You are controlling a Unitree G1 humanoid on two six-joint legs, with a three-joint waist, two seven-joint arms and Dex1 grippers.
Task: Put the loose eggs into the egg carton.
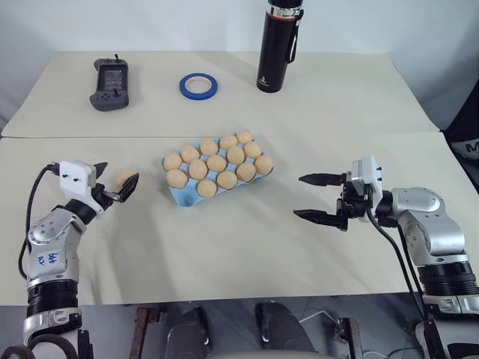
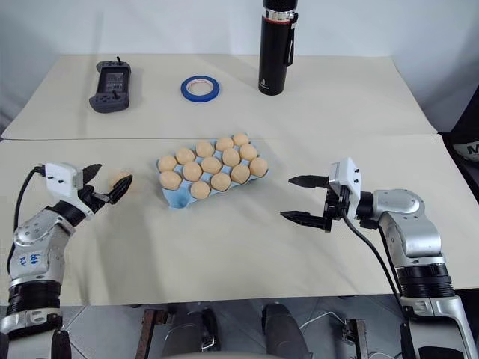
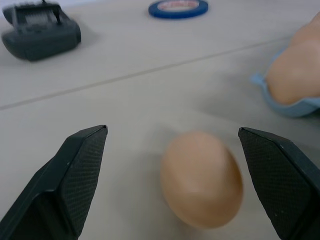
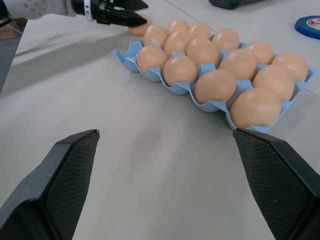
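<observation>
On the near part of the pale table (image 1: 224, 247), the two grippers face each other across the egg carton. The right gripper (image 1: 317, 197) sits at about four o'clock from the carton, well apart from it, its two black fingers spread wide, one above the other, pointing toward the carton and holding nothing. The left gripper (image 1: 114, 182) is at about nine o'clock from the carton, fingers also spread wide. Between them lies one loose egg (image 3: 202, 178), resting on the table; the wrist view shows a gap on each side of it, so the fingers bracket it without touching.

The egg carton (image 1: 182, 197), light blue, lies a little farther in, near the table's middle, set at a slant. Its pockets hold fourteen tan eggs (image 1: 216, 162); the pocket at the corner nearest the left gripper, about seven o'clock on the carton, stands empty.

Farther back, past the seam in the table cover, a blue tape ring (image 1: 198, 85) lies at twelve o'clock from the carton. A dark grey handheld device (image 1: 110, 83) lies at about eleven o'clock, and a tall black bottle (image 1: 278, 46) stands upright at about one o'clock.
</observation>
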